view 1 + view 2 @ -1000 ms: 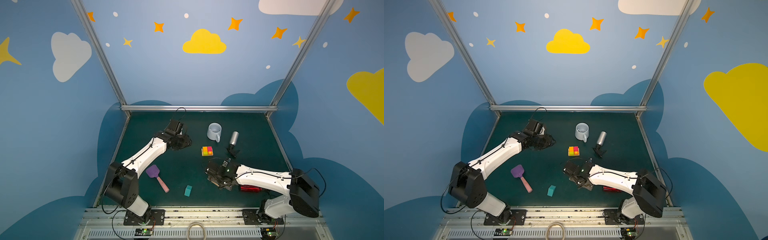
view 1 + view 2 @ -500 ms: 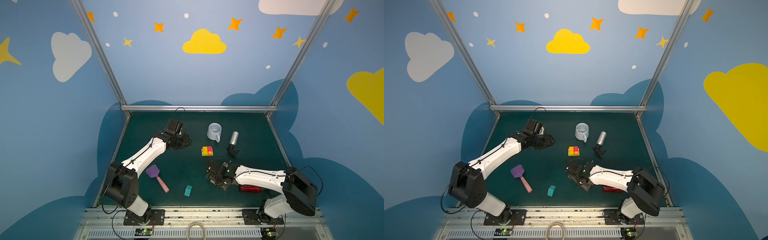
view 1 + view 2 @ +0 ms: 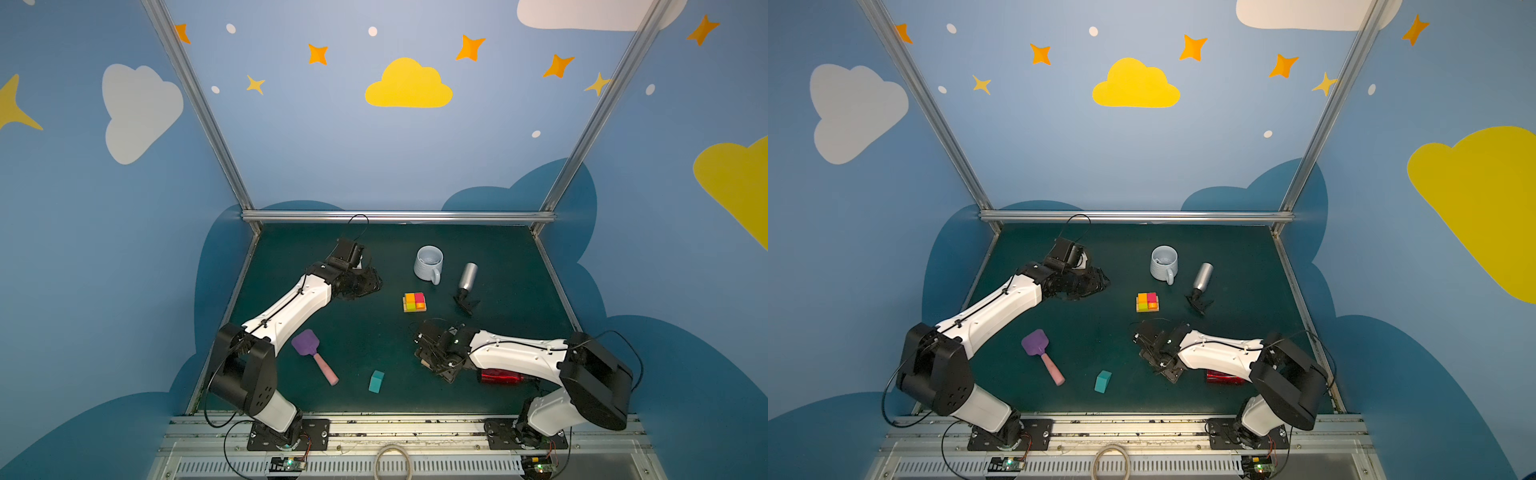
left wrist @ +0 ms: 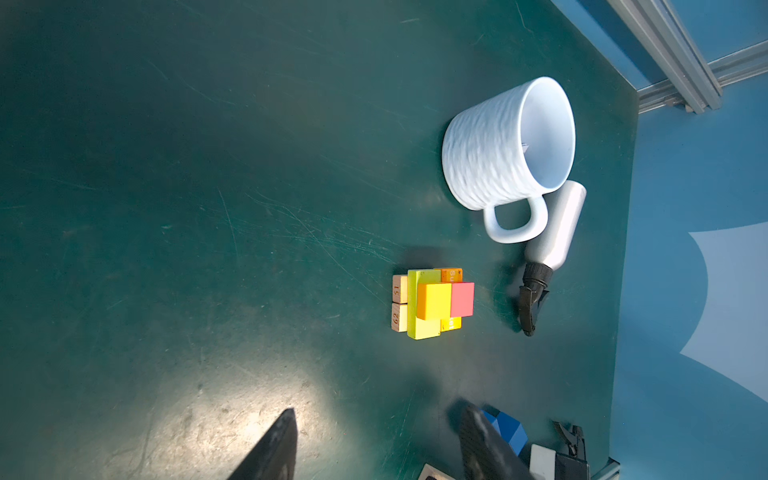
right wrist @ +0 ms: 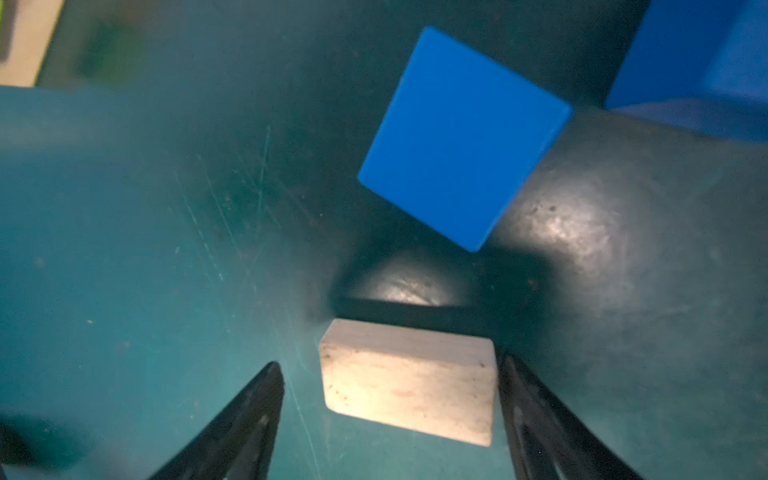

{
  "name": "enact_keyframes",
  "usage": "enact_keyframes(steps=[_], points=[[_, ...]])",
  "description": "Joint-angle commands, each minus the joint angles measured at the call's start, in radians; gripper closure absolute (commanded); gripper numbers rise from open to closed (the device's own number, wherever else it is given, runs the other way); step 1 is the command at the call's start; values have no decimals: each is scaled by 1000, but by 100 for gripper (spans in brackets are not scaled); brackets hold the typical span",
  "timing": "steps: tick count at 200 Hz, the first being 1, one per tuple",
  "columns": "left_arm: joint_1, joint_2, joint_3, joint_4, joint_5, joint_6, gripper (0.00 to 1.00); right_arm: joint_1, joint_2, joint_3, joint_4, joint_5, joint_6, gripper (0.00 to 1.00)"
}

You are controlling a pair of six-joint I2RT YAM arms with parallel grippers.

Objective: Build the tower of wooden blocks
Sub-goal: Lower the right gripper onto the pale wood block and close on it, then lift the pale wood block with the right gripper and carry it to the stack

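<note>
Item: tower (image 3: 414,302), part-built, mid table, just near of the white mug (image 3: 429,264) and left of the lying silver spray bottle (image 3: 468,276), touching neither. Make-up, per left wrist view: two tan numbered bars (image 4: 399,303) lowest; a yellow-green bar (image 4: 422,328) and an orange bar (image 4: 452,275) crossing above them; an orange cube (image 4: 432,301) and a pink cube (image 4: 462,299) side by side on top. Loose blocks: one teal block (image 3: 376,381), alone near the front edge, centre; one tan block (image 5: 409,388), flat on the table under the right arm, near-right of the tower; a blue cube (image 5: 461,137) just beyond it, apart; a second blue block (image 5: 706,62) at that view's edge, blurred. Right claw (image 5: 388,361): low over the tan block, jaws wide and straddling it, one finger (image 5: 528,407) touching its end, the other with a clear gap; block not gripped. Left claw (image 4: 376,411): far-left of the tower, well apart, jaws moderately wide, nothing between them. Sundry: purple spatula with pink handle (image 3: 313,355), near left; red object (image 3: 500,376), mostly hidden beneath the right arm, kind not discernible. Table (image 3: 498,249): dark green, scuffed.
</note>
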Motion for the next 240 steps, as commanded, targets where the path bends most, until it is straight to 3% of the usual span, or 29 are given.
enact_keyframes(steps=[1,68,160,240], points=[[6,0,-6,4,2,16,37,-2,35,43,-72,-6,-29,21],[9,0,-12,8,8,17,37,0,92,130,-176,4,-100,29],[11,6,-18,10,8,16,38,0,131,158,-190,-13,-139,31],[12,5,-21,14,10,15,38,-1,140,158,-186,-17,-147,39]])
